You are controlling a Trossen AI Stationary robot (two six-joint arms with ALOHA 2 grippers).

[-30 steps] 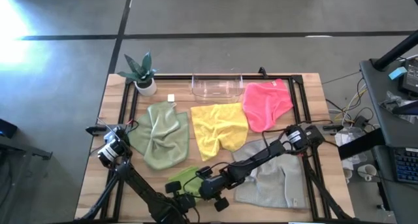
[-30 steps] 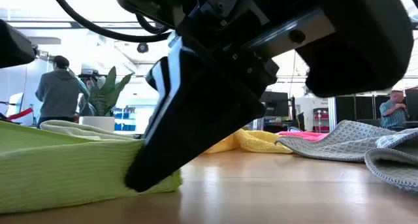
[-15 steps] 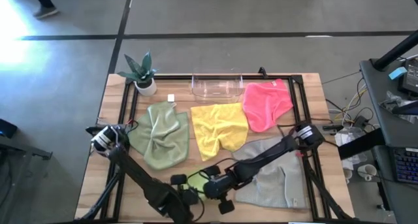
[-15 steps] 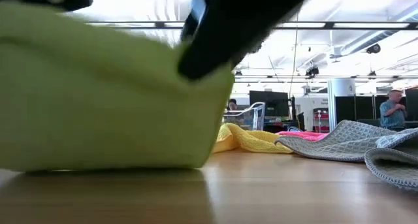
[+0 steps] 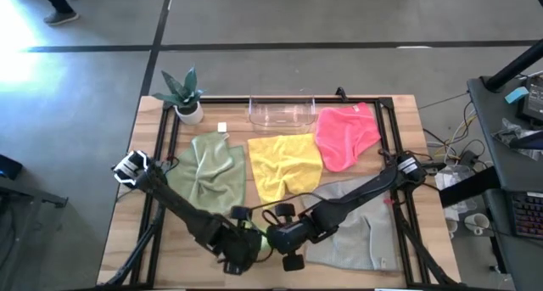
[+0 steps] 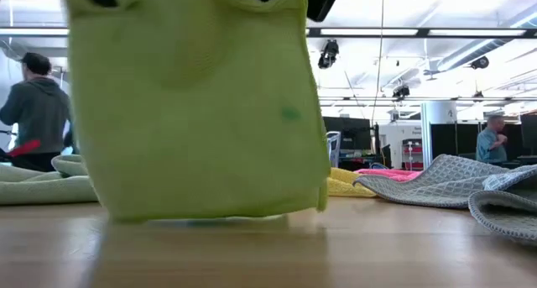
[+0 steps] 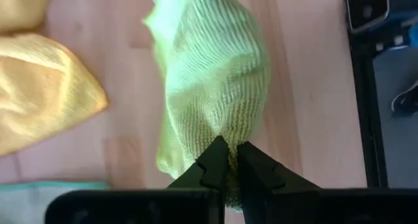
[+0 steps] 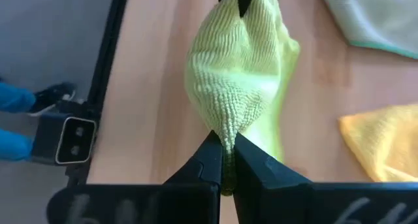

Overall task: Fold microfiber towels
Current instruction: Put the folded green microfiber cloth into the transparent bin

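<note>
- Since a second ago, your two arms have lifted the lime green towel (image 6: 197,103) off the bench (image 5: 144,130); it lay flat under one end effector then, and now it hangs from both, its lower edge just meeting the wood in the low view
- Your left end effector (image 7: 227,160) has its fingers pressed together on one top edge of the lime green towel; it sits near the front edge of the bench, left of centre
- Your right end effector (image 8: 223,150) is likewise pinched shut on the opposite edge of that towel; it is just beside the left one, with the cloth stretched between them
- You have the clear plastic bin (image 5: 281,112) at the far edge of the bench; nothing shows inside it
- Your sage green towel (image 5: 209,174) lies rumpled on the left; the yellow towel (image 5: 284,166) lies in the middle just in front of the bin; the hot pink towel (image 5: 345,134) lies just right of the bin; the light grey towel (image 5: 356,232) lies at the front right, partly under the right arm
- You also have a small potted plant (image 5: 185,94) at the far left corner
</note>
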